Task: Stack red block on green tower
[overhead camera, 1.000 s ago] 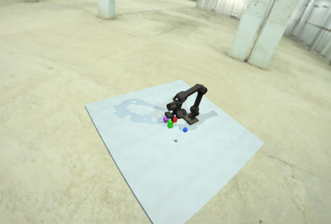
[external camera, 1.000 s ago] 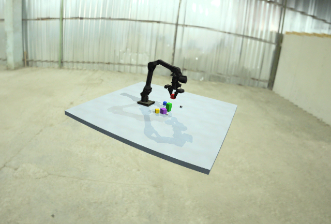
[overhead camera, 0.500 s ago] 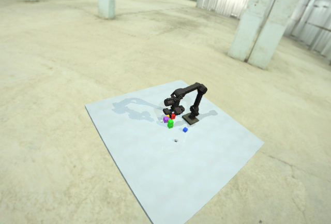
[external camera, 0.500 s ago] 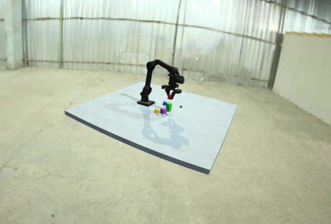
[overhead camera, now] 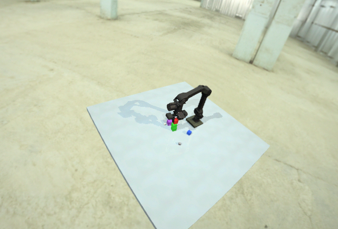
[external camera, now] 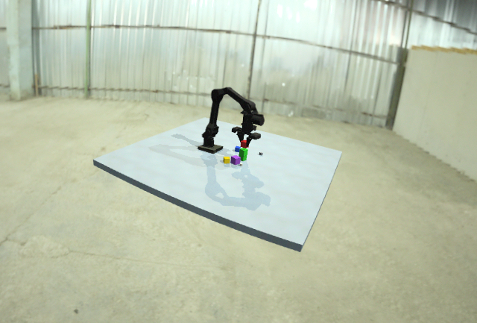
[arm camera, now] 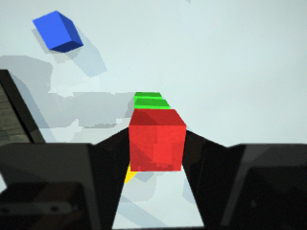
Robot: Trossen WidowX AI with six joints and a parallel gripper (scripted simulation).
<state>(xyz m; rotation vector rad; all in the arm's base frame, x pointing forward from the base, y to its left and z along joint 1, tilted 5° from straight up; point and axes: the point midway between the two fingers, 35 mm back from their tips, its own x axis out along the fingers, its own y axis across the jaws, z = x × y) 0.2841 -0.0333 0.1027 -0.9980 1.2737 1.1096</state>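
worktop (external camera: 292,204): flat pale-blue slab | gripper (arm camera: 155,158): matte black, clamped on glossy red block (arm camera: 156,140), held just above green tower (external camera: 243,154) | purple cube (external camera: 235,160), blue cube (arm camera: 58,32) | yellow cube (external camera: 226,160): whole only from exterior

You are looking at a big industrial hall, something like a warehouse or an old factory. The concrete floor (overhead camera: 82,43) is rough, stained and cracked in some places. Thick square concrete pillars (overhead camera: 262,27) stand in it, with worn pale paint. The walls are made of corrugated metal sheets (external camera: 192,42), shiny and a little dented, and on one side you see a plain beige wall (external camera: 439,107). In the middle of the floor lies a flat light blue platform (external camera: 292,196), and the robot arm (external camera: 231,115) stands on it
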